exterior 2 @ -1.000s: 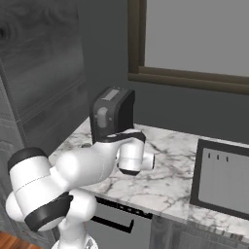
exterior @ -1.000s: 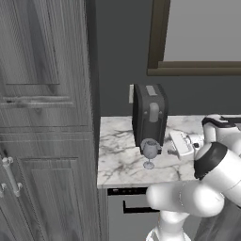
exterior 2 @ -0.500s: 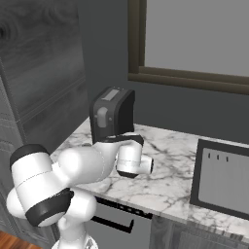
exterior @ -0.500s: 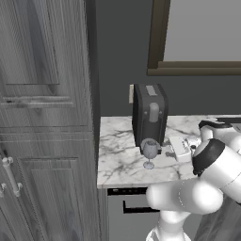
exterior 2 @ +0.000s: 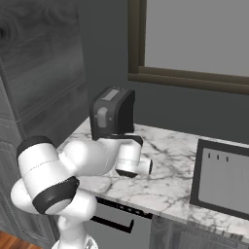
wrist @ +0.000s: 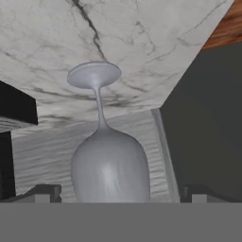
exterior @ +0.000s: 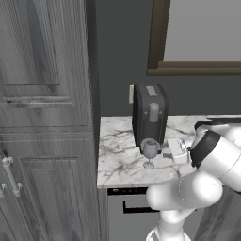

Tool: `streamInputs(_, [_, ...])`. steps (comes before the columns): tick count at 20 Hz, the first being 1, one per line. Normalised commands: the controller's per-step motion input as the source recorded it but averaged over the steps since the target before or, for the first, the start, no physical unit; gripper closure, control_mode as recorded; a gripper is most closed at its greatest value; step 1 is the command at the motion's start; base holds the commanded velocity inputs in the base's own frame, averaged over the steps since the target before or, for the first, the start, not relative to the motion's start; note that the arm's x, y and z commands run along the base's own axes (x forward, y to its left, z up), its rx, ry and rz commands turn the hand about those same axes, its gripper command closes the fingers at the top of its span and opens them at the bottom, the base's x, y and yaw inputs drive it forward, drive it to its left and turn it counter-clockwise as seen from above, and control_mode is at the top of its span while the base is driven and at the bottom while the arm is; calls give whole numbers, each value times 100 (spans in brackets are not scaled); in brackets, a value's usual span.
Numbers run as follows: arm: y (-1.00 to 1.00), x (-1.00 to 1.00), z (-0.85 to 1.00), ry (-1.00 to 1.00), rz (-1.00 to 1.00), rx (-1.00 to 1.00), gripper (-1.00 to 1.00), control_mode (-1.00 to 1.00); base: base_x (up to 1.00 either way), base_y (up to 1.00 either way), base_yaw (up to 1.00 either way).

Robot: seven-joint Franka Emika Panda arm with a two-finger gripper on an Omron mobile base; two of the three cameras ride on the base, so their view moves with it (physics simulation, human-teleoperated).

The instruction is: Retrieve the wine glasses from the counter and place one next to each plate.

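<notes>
Spread wide, the gripper [wrist: 116,191] has its two dark fingertips [wrist: 43,193] still short of the wine glass [wrist: 109,156] bowl without closing on it, so nothing is held. Seen from the hand camera, the glass appears upside down, its round foot resting on the marble counter [wrist: 156,42] and its empty, pale grey bowl nearest the lens. From the left base camera, the wine glass [exterior: 149,153] stands upright near the front edge of the short marble counter [exterior: 117,160], just in front of a dark coffee machine [exterior: 149,113], with the gripper [exterior: 164,151] reaching for it from the right. Below the slab, a grey cabinet front carries a black bar handle [exterior: 136,208]. A tall grey wood cabinet [exterior: 44,117] stands to the left.
</notes>
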Motion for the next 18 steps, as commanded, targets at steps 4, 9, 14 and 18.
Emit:
streamInputs(4, [0,3,-24,2,0,0,-100,-100,0,0,0])
streamInputs(9, [0,11,-18,0,0,0,-100,-100,0,0,0])
streamInputs(14, [0,12,-16,0,0,0,-100,-100,0,0,0])
streamInputs(18, [0,13,-21,1,0,0,-100,-100,0,0,0])
